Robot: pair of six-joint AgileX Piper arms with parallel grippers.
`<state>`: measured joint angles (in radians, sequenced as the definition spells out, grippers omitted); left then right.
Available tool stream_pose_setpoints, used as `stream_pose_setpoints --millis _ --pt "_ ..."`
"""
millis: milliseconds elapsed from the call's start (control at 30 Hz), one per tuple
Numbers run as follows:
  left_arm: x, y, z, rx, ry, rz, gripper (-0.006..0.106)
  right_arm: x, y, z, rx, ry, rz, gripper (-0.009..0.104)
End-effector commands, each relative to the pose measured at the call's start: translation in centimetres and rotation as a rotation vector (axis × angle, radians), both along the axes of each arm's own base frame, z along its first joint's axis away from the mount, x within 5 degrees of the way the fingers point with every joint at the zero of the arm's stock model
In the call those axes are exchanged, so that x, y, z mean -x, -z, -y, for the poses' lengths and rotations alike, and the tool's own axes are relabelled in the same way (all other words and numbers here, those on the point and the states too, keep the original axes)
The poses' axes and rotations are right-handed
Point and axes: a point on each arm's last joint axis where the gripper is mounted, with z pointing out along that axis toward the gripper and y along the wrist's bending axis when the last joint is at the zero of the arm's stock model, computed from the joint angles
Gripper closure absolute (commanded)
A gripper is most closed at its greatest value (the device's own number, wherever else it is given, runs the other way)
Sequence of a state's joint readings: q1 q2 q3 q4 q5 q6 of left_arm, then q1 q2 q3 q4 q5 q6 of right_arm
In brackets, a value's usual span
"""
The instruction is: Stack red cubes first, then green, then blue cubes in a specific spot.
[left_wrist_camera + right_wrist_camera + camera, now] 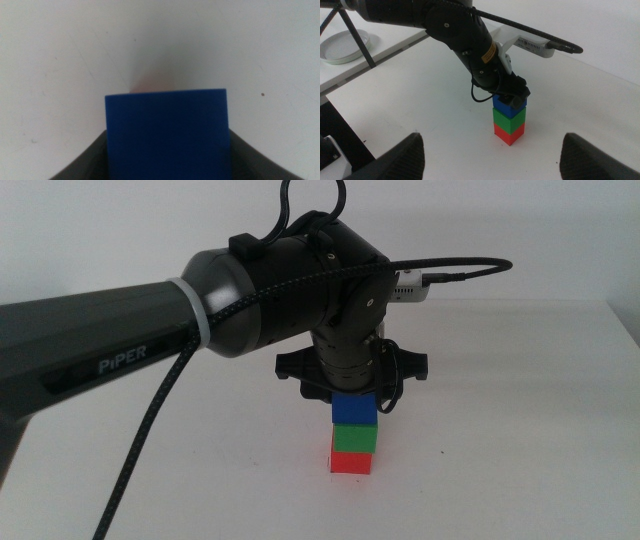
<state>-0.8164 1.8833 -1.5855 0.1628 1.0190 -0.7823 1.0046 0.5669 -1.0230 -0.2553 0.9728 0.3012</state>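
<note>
Red cube (351, 462) nearest, green (355, 438) above, blue (355, 410) on top — left tool (352, 392) clenched on blue's sides; light, rigid, matte. Right tool (490, 155) released, waiting.

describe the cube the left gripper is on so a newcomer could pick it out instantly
Start at the big dark Piper arm coming in from the left over the white table; its left gripper points straight down onto a three-cube stack. The blue cube is the top one, between the jaws. Below it sit the green cube and, on the table, the red cube.
</note>
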Motion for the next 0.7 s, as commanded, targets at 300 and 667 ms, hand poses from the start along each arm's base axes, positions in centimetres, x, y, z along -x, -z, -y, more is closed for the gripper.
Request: stream_pose_setpoints --millis 300,667 --pt "0.2 -0.5 -0.3 -0.044 0.05 0.015 0.007 0.0 0.0 0.1 0.002 0.0 0.013 0.008" --pt "4.8 -12.1 -5.9 0.089 0.042 0.224 0.007 0.0 0.0 0.1 0.002 0.0 0.013 0.008"
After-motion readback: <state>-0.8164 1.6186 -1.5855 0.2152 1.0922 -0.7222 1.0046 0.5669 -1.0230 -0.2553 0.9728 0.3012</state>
